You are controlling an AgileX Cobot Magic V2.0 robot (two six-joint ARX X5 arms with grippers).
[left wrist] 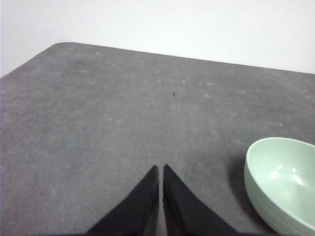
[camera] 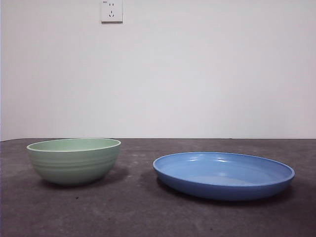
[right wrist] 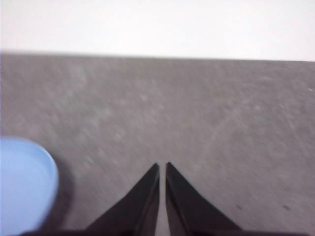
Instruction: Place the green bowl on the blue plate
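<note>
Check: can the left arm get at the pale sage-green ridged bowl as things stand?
Probably yes. The pale sage-green ridged bowl sits close beside the left gripper, with only bare grey tabletop between. Its jaws are shut, so they must open first. The glossy blue plate stands apart.

A dark grey table (camera: 133,207) (lightly speckled) meets a white wall (camera: 197,74) bearing a power socket (camera: 111,11).

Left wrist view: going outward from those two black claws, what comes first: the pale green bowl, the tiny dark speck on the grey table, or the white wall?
1. Pale sage-green round bowl, close beside the left gripper.
2. Tiny dark speck, farther out on the grey tabletop.
3. White wall, beyond the table's far edge.
</note>
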